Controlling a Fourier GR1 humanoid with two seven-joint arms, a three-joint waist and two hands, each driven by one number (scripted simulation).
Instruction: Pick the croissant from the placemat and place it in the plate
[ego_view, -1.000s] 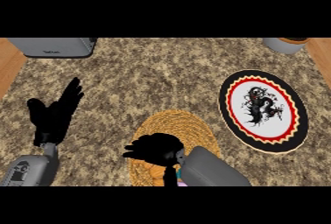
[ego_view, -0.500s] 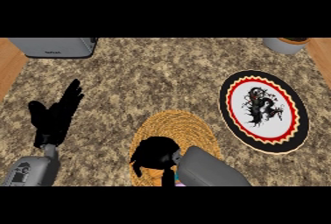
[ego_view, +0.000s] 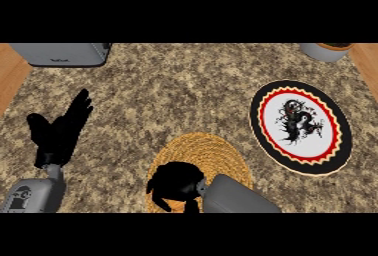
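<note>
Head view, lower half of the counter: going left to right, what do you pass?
Left hand, open with fingers up → woven placemat with the right hand curled over its near part → plate with the dragon design. The croissant is not visible.

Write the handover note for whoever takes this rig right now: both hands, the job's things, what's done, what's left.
Right hand: fingers curled, low over the woven placemat. The croissant is not visible; whether it is under the hand cannot be told.
Left hand: open, fingers up, resting at the view's left.
Plate: right of the placemat, nothing on it.
Done: hand is at the placemat.
Left: confirm the grasp, lift, carry right, set the croissant on the plate.
</note>
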